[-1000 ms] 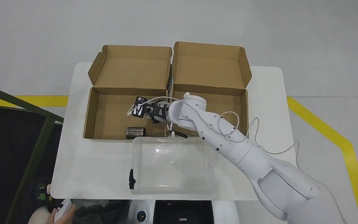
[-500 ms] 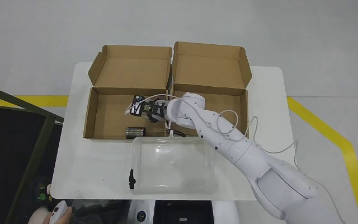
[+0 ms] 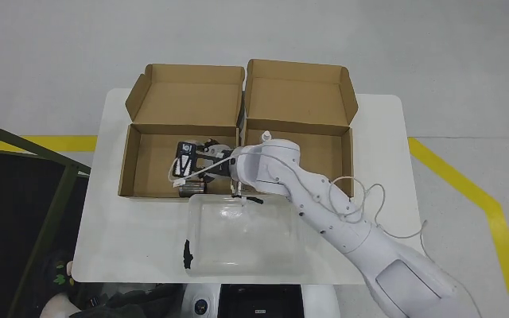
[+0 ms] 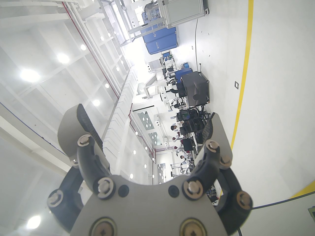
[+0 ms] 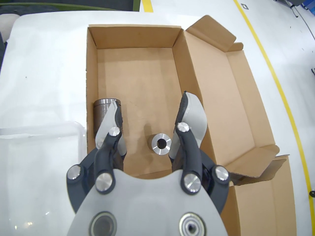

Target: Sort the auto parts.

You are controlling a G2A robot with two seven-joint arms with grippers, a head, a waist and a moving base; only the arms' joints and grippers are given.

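Note:
My right gripper (image 5: 150, 99) hangs open over the left cardboard box (image 5: 92, 74), nothing between its fingers. A small silver bushing (image 5: 161, 144) with a round hole lies on the box floor, below the gap between the fingers. A dark metal cylinder (image 5: 102, 108) lies against the box wall nearest the clear bin, partly behind one finger; in the top view this cylinder (image 3: 191, 188) sits in the box's front part, just under the right gripper (image 3: 181, 168). My left gripper (image 4: 147, 121) is open and points up into the room, holding nothing.
A clear plastic bin (image 3: 246, 234) stands in front of the two boxes, with a small black piece (image 3: 187, 254) at its front left corner. The right cardboard box (image 3: 334, 151) stands open beside the left one. Both lids (image 3: 195, 99) lie folded back.
The right gripper has risen and shifted a little left and toward the front, ending well above the left box.

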